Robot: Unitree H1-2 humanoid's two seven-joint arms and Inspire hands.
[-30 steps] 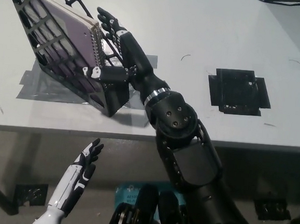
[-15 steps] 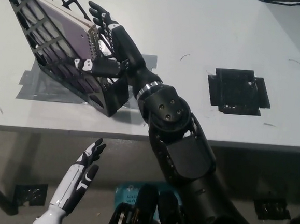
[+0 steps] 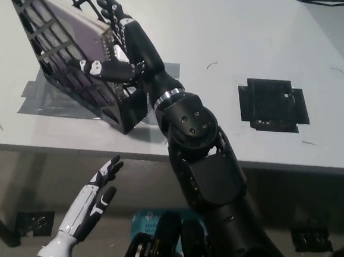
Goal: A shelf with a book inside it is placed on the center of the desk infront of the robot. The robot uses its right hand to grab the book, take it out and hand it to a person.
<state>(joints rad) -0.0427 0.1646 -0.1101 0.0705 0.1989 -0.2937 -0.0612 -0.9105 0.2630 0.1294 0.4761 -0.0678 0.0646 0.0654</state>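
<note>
Reaching further in than a second ago, the right hand now straddles the open end of the shelf: its thumb lies across the lattice front, its fingers spread past the spiral-bound edge of the book. The fingers look parted around the book's edge, not yet clamped; I judge the grasp as forming, not made. That puts the task at its first step, with pulling out and handing over still to come.

Nearest, below the desk edge, the left hand rests with fingers apart, holding nothing. Above it, the desk carries one shelf, tilted and standing on grey tape, with one book inside it, leaning against the lattice front. To the right, well apart from the shelf, sits one black taped square. At the far top right, a cable crosses the corner. No person shows yet.
</note>
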